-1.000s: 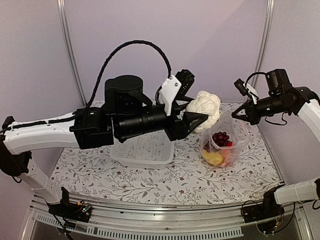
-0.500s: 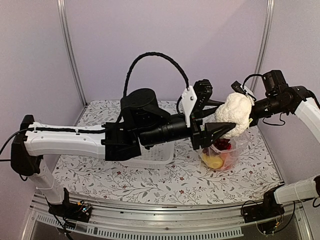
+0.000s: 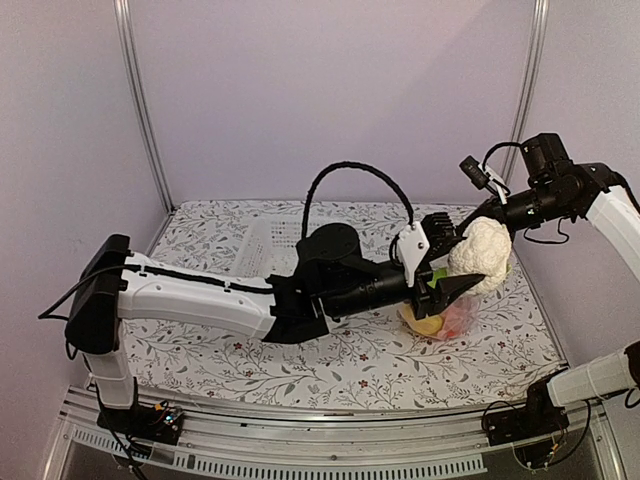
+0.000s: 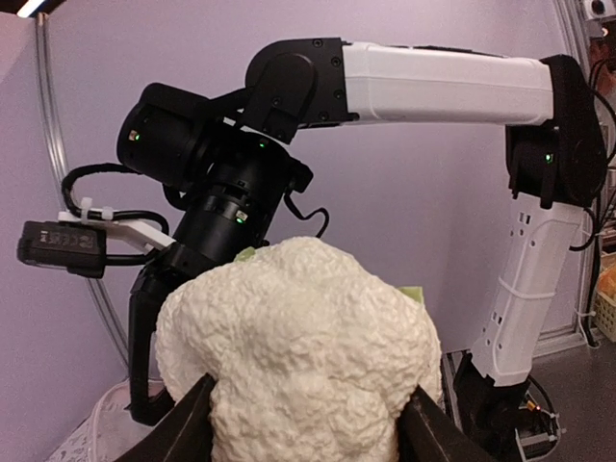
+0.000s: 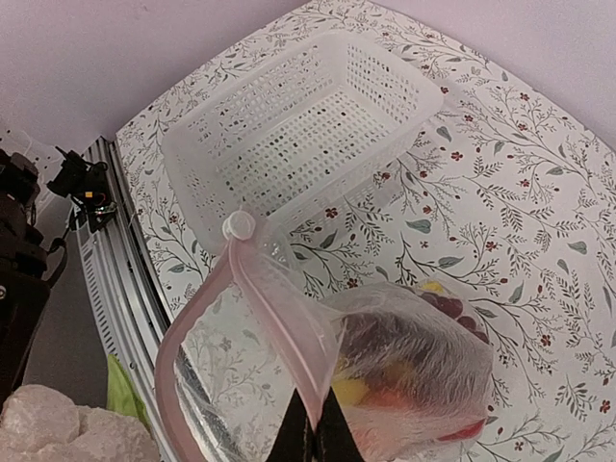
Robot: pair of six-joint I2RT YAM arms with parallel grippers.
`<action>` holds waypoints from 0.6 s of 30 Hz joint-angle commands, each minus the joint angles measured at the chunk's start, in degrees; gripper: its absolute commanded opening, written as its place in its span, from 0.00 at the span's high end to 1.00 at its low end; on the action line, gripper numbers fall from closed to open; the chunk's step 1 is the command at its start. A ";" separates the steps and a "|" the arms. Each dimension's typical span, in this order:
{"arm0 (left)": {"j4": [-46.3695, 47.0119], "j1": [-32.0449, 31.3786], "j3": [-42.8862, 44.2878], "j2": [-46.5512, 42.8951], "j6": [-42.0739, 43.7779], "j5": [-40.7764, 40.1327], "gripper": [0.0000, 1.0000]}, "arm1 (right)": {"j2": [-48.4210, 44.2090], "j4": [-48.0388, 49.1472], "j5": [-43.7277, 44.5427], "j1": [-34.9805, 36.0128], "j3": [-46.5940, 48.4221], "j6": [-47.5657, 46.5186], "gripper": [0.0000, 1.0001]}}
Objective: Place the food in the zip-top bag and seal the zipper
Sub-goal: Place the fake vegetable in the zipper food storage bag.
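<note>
Floral-print cloth is covering the table [image 3: 380, 370]. Pale lilac walls [image 3: 320, 90] are closing in behind the table and on both its sides. Metal poles are rising at its far-left [image 3: 141, 100] and far-right [image 3: 533, 60] corners. An aluminium rail [image 3: 330, 435] is running along its near edge. Soft, even light is falling across it.

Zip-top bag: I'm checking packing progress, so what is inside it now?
Through the clear zip-top bag show a yellow piece, a red one and dark purple grapes; crinkles blur the rest, so no count. The cauliflower is outside, clamped in the left gripper.
</note>
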 commanded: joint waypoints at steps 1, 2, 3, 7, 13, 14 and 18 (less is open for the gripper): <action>7.94 2.32 -2.10 1.79 -0.42 -2.65 0.44 | -0.46 -1.04 -1.14 0.27 1.89 0.97 1.00; 8.04 2.78 -2.19 2.28 -0.70 -2.78 0.44 | -0.43 -1.06 -1.22 0.28 1.96 1.07 1.00; 8.16 3.11 -2.29 2.78 -1.03 -2.90 0.44 | -0.54 -1.05 -1.28 0.24 1.97 1.08 1.00; 7.86 4.29 -2.11 4.43 -2.22 -4.02 0.43 | -0.89 -1.24 -1.54 0.22 1.97 1.24 1.00; 5.50 4.44 -1.58 6.35 -0.58 -7.31 0.36 | -1.19 -1.27 -1.42 0.23 1.89 1.27 1.00; 4.53 4.39 -1.22 6.57 -0.59 -7.84 0.34 | -1.13 -1.17 -1.38 0.21 1.77 1.26 1.00; 0.69 4.32 0.02 6.51 -0.32 -9.66 0.30 | -0.96 -0.81 -1.08 0.28 1.62 1.26 1.00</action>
